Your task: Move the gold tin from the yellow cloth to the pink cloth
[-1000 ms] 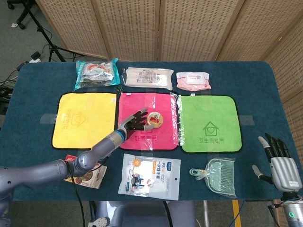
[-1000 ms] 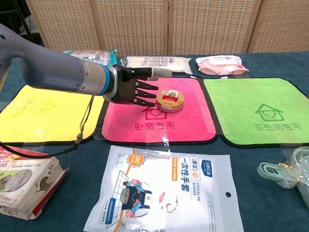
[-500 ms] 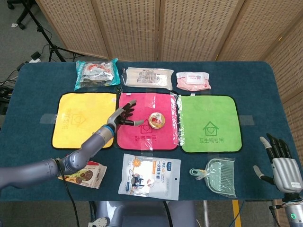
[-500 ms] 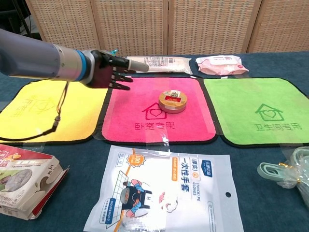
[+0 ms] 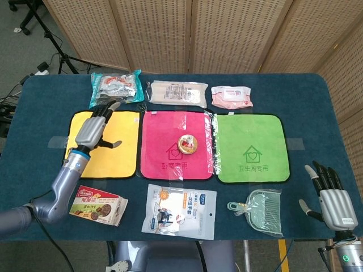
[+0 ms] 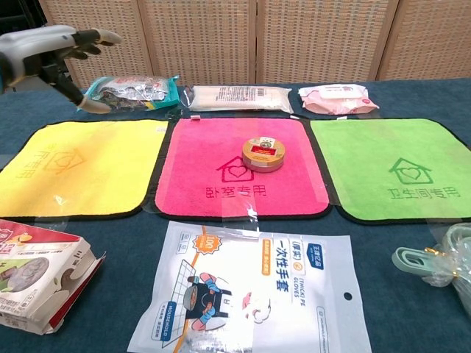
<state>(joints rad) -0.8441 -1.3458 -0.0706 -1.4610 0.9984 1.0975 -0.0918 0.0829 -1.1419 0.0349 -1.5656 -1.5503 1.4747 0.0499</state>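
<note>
Change: left hand [image 5: 93, 129] has pulled back from the pink cloth [image 5: 164, 157] and now hangs over the yellow cloth [image 5: 122, 158], fingers spread, holding nothing.
Near edge: right hand [image 5: 330, 198] sits off the tabletop [image 5: 34, 107] corner, fingers apart, empty; one glove packet [image 5: 179, 209], one snack box [image 5: 97, 205], one dustpan [image 5: 263, 211].
Tin: one gold tin [image 5: 187, 143] rests on the pink cloth, well to the right of the left hand; round, no long axis; left hand is nearer.
Cloths: three, counting the green cloth [image 5: 249, 148].
Far edge: three packets.
</note>
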